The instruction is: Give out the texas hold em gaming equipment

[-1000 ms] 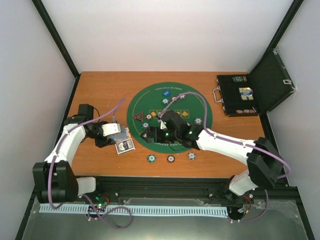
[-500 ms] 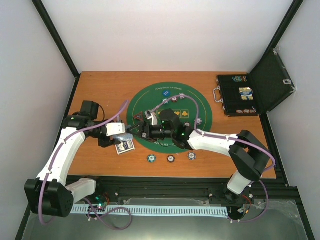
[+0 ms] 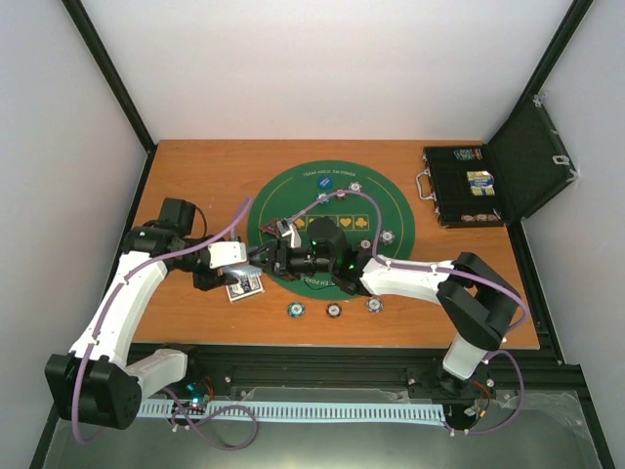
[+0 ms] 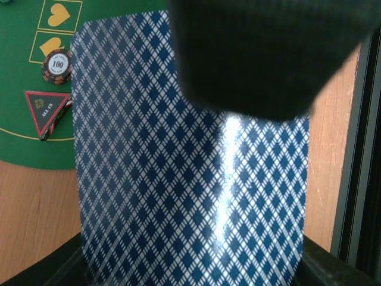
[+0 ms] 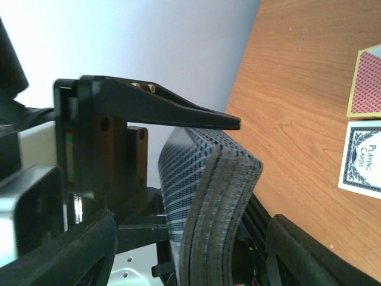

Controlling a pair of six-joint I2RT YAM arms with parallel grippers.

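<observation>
My left gripper (image 3: 241, 260) is shut on a deck of blue-grey-backed playing cards (image 4: 178, 179), held above the wood just left of the green mat. My right gripper (image 3: 268, 256) has reached over to it. In the right wrist view the deck (image 5: 205, 179) stands edge-on between my right gripper's (image 5: 187, 238) open fingers, with gaps on both sides. The left gripper's finger (image 5: 166, 110) presses the deck's top. Striped chips (image 3: 334, 311) lie near the front edge. A 100 chip (image 4: 58, 65) and the red-edged triangle marker (image 4: 46, 110) rest on the mat.
The round green felt mat (image 3: 395, 210) holds more chips and a blue disc (image 3: 322, 181). A card box (image 5: 362, 158) and a red-backed card (image 5: 364, 83) lie on the wood under the left gripper. The black hinged case (image 3: 464, 186) stands open at back right.
My right gripper swung left from the mat's middle to the deck, and its jaws have narrowed around it. The left gripper came slightly right, still holding the deck.
</observation>
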